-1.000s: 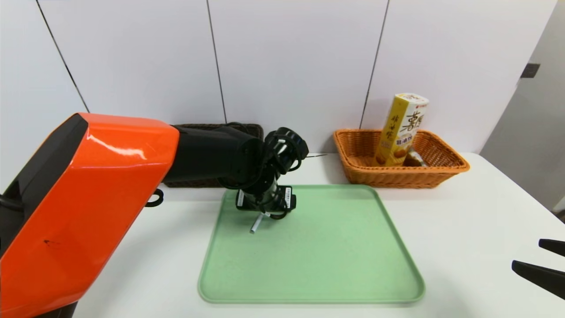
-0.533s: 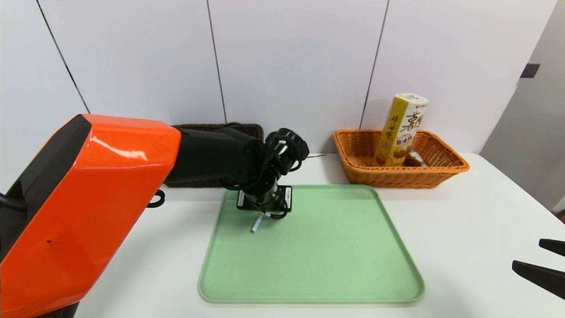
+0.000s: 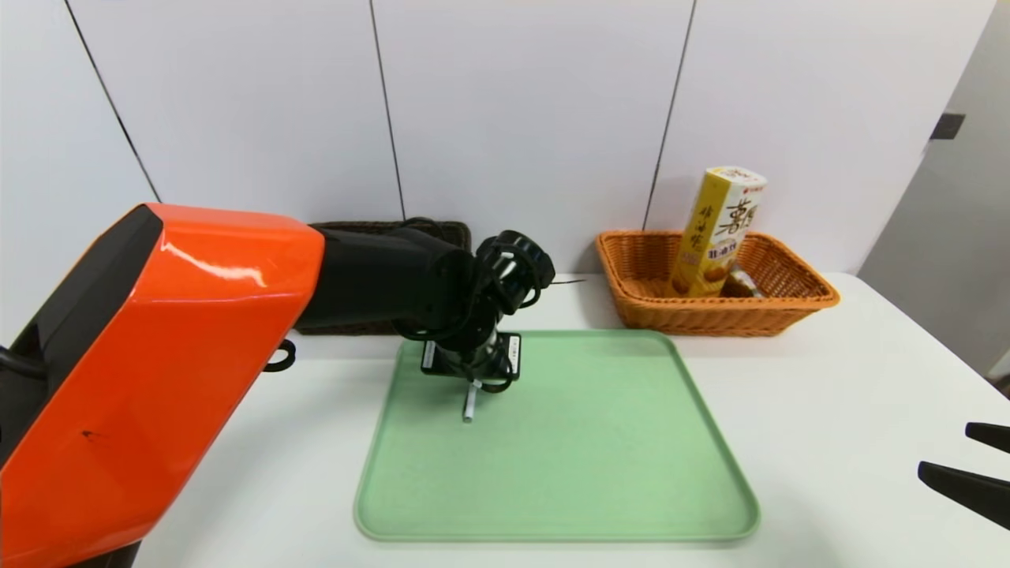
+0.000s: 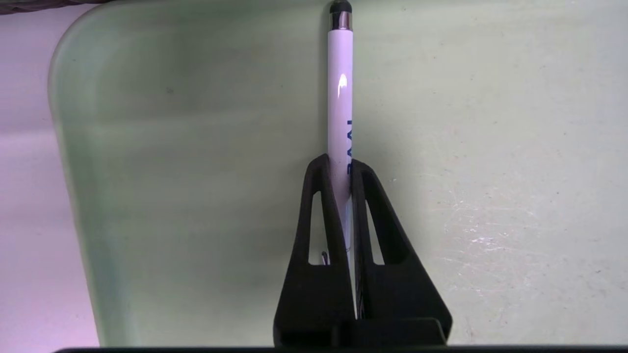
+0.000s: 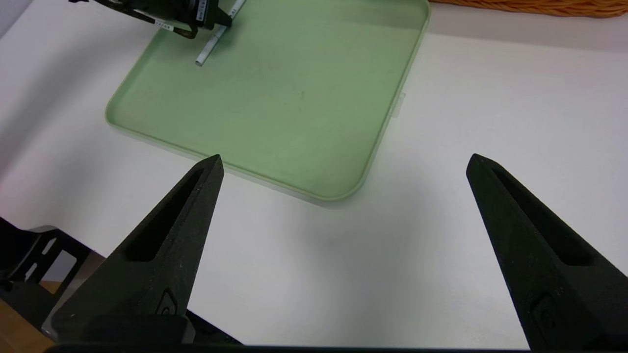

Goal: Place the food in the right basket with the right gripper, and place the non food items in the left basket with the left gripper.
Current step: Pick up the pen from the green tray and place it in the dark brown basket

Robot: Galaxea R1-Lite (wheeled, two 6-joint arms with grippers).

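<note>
White surface (image 3: 828, 379) carries a green tray (image 3: 600, 465); at its far-left corner the left end effector (image 4: 339, 164) pinches a glossy white pen (image 4: 340, 98) with blue lettering.

Well to the right of the tray, the right end effector (image 5: 343, 164) hangs with jaws spread, holding nothing.

White table (image 3: 828, 379), matt top, set against the white panelled wall before me. Directly on it, as I see them:

1. Green tray (image 3: 631, 473), rectangular with rounded corners and a low raised rim, lying flat at the middle of the table, nearer the front edge than the baskets.
2. Orange wicker basket (image 3: 710, 319), at the back edge toward the right corner, just beyond the tray's far right corner and apart from it.
3. Dark brown wicker basket (image 3: 442, 230), at the back edge toward the left, mostly hidden behind my left arm; only part of its rim shows.
</note>
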